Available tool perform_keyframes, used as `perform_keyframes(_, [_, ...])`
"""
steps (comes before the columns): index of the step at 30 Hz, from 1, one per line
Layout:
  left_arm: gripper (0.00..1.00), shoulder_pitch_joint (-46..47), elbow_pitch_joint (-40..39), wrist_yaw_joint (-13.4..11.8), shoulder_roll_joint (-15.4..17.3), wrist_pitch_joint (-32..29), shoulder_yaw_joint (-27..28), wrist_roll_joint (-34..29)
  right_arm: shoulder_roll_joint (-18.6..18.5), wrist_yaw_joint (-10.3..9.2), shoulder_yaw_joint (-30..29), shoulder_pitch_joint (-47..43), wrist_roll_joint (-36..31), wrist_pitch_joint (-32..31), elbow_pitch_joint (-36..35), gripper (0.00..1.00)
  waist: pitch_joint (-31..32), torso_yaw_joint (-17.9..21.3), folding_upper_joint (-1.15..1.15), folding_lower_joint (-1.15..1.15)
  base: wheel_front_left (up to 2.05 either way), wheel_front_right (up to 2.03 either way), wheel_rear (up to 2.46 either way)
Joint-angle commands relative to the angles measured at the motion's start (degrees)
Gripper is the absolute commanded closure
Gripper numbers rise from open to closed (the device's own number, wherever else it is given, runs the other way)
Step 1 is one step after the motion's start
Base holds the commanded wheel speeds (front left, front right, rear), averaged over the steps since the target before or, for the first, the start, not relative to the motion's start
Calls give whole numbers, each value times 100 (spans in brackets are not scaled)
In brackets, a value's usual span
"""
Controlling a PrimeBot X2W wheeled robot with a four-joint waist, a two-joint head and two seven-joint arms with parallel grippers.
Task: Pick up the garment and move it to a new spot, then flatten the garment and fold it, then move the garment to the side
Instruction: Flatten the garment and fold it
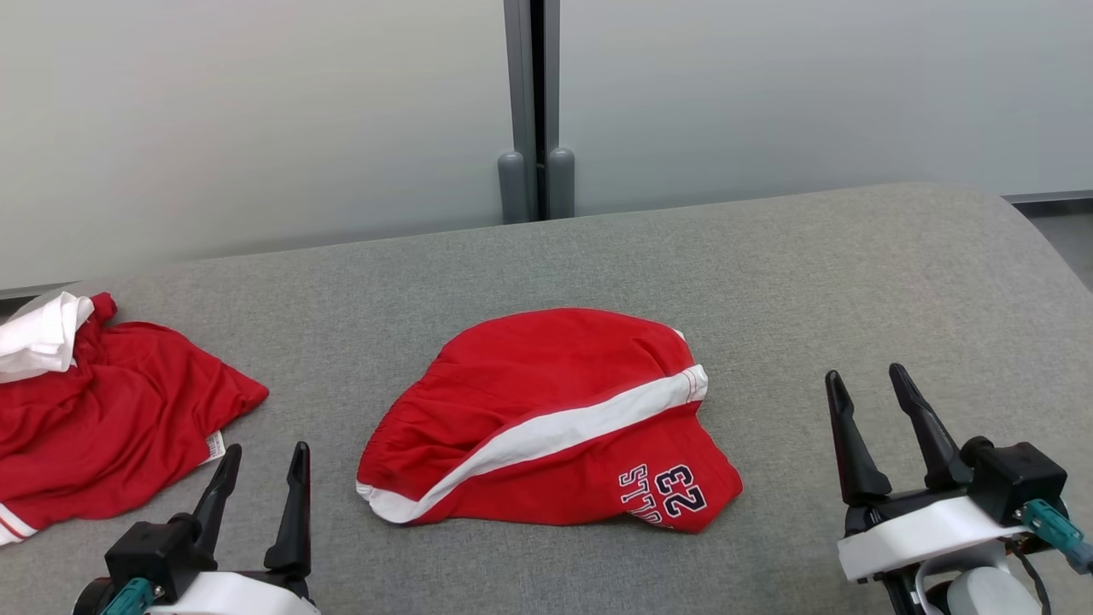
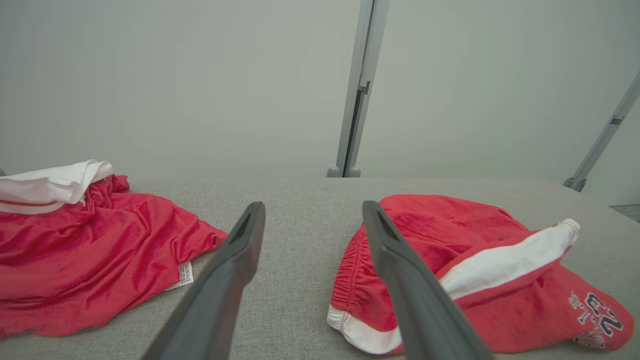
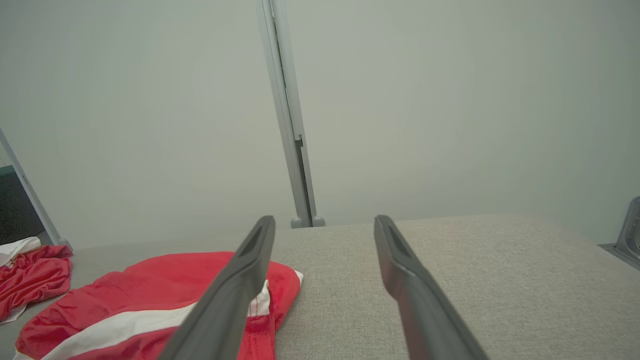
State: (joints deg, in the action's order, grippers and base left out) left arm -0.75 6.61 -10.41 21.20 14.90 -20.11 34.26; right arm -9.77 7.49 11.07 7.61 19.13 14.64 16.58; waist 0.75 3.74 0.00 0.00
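The garment (image 1: pixel 546 418), red shorts with a white side stripe and a dark "23" print, lies loosely folded in the middle of the grey table (image 1: pixel 811 282). It also appears in the left wrist view as the garment (image 2: pixel 480 270) and in the right wrist view as the garment (image 3: pixel 150 300). My left gripper (image 1: pixel 263 454) stands open at the lower left, apart from the cloth, with bare table between its fingers (image 2: pixel 230 265). Low at the right, my right gripper (image 1: pixel 869 383) is open and empty, to the right of the garment; its fingers (image 3: pixel 400 275) frame bare table.
A second red garment (image 1: pixel 102 418) with a white piece (image 1: pixel 38 333) lies crumpled at the table's left edge, close to my left gripper. A pale wall with a grey post (image 1: pixel 536 111) stands behind the table. The table's right side is bare.
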Motion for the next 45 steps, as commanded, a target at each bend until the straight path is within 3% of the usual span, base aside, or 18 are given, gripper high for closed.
perform_keyframes(1, [0, -34, -52, -2, 31, 20, -2, -24, -9, 0, 13, -41, 42, -40, -35, 0, 6, -20, 0, 0, 0, 0, 0])
perform_keyframes(15, [0, -1, -87, 92, 161, -416, -149, 119, -56, 0, 195, 41, 124, -248, -77, 0, -74, -64, 0, 0, 0, 0, 0])
perform_keyframes(19, [0, 155, 84, 297, 293, -968, -305, 268, -92, 0, 411, 313, 318, -591, 56, 0, -229, -55, 0, 0, 0, 0, 0])
perform_keyframes(29, [0, 1028, 615, 965, 432, -2416, -696, 690, -396, 0, 1122, 1365, 1340, -2375, 621, 0, -891, -155, 0, 0, 0, 0, 0])
perform_keyframes(36, [0, 1547, 978, 1290, 321, -2693, -918, 711, -483, 0, 1466, 1776, 1854, -2949, 623, 0, -1177, -222, 0, 0, 0, 0, 0])
perform_keyframes(45, [0, 1930, 1359, 1537, 174, -2675, -1118, 701, -579, 0, 1717, 2027, 2215, -3046, 688, 0, -1340, -278, 0, 0, 0, 0, 0])
